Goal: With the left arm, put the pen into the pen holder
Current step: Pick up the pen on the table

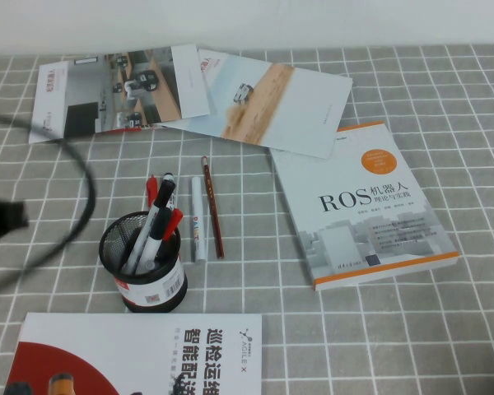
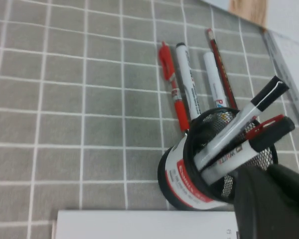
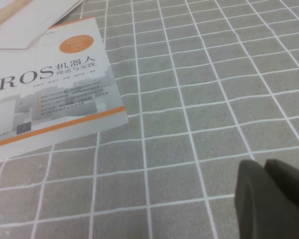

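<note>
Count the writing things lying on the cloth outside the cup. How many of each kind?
Red pen: 1
White markers: 2
Pencil: 1
Total: 4
The left gripper hangs shut by the pen holder; the right gripper is over the cloth near the ROS book.

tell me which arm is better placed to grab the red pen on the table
Left. The left gripper, fingers shut, is close to the pen holder, with the red pen lying beside it in view. The right gripper is over bare cloth past the ROS book, away from the pen.
</note>
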